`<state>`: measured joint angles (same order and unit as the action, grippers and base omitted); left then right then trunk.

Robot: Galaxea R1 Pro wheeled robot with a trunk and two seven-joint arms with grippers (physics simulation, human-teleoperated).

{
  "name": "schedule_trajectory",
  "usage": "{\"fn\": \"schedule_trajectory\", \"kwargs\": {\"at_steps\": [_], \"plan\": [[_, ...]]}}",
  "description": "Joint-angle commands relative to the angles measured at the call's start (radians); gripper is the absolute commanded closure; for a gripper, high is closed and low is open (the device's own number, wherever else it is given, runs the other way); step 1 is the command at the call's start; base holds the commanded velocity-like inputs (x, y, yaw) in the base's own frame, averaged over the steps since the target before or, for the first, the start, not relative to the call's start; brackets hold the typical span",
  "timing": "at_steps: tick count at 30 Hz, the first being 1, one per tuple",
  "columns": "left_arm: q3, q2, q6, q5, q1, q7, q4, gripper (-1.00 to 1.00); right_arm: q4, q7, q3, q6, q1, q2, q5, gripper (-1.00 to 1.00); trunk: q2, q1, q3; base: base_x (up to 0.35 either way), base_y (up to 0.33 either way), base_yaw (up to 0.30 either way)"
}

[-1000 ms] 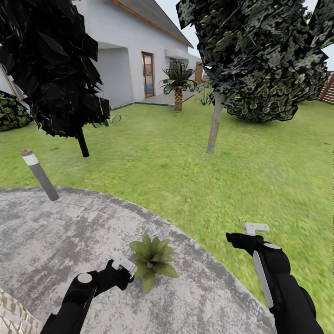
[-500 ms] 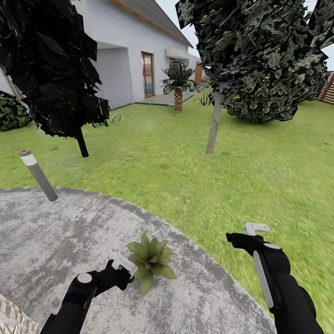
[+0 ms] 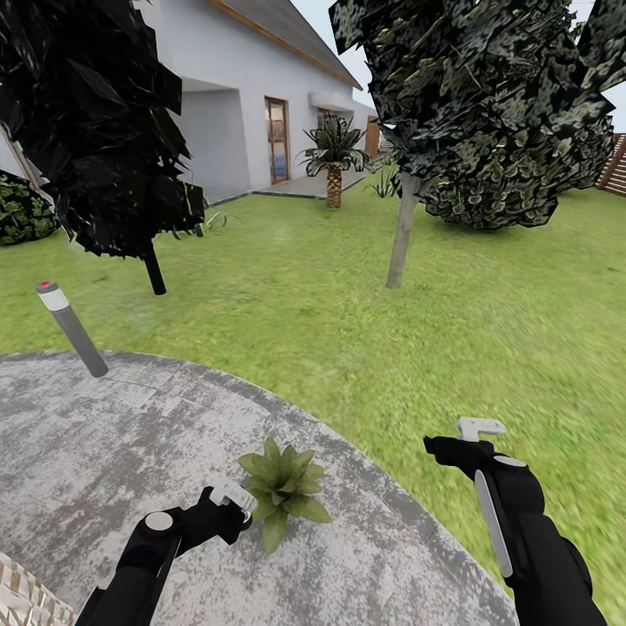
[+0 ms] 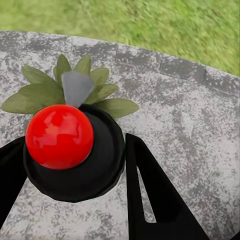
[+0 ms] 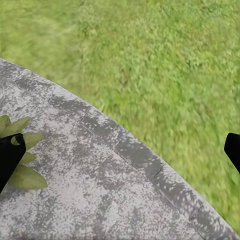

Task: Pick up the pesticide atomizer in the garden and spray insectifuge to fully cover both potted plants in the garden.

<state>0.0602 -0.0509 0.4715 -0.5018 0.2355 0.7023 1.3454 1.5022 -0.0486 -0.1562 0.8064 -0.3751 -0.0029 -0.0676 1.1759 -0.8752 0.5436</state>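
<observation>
Even, bright daylight is rendered throughout, with no cast shadows seen on the lawn [image 3: 365, 296] or patio [image 3: 104, 435]. The tree [image 3: 87, 113] at far left is rendered almost black. Grass texture is smeared and blurred at the right edge. A soft highlight is shown on the red ball [image 4: 59, 136].

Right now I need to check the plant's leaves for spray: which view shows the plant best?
The head view: the plant sits whole on the patio, every leaf visible. The left wrist view has it partly behind a black, red-topped object. The right wrist view catches a few leaves at the edge.
</observation>
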Motion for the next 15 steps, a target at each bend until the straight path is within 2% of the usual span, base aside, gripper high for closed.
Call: {"fn": "schedule_trajectory", "kwargs": {"at_steps": [1,5,15], "plan": [[0.003,-0.001,0.004,-0.006,0.001,0.009,0.001,1.0,0.001,-0.005,0.0,0.005,-0.001,0.0,-0.007,-1.0,0.001,0.0,0.001,0.0,0.0,0.0],[0.004,-0.001,0.004,-0.006,0.001,0.009,0.001,1.0,0.001,-0.005,0.0,0.005,-0.001,0.0,-0.007,-1.0,0.001,0.0,0.001,0.0,0.0,0.0],[0.004,-0.001,0.004,-0.006,0.0,0.009,0.001,1.0,0.001,-0.005,0.0,0.005,-0.001,0.001,-0.008,-1.0,-0.069,0.038,-0.035,0.0,0.0,0.0]]}}
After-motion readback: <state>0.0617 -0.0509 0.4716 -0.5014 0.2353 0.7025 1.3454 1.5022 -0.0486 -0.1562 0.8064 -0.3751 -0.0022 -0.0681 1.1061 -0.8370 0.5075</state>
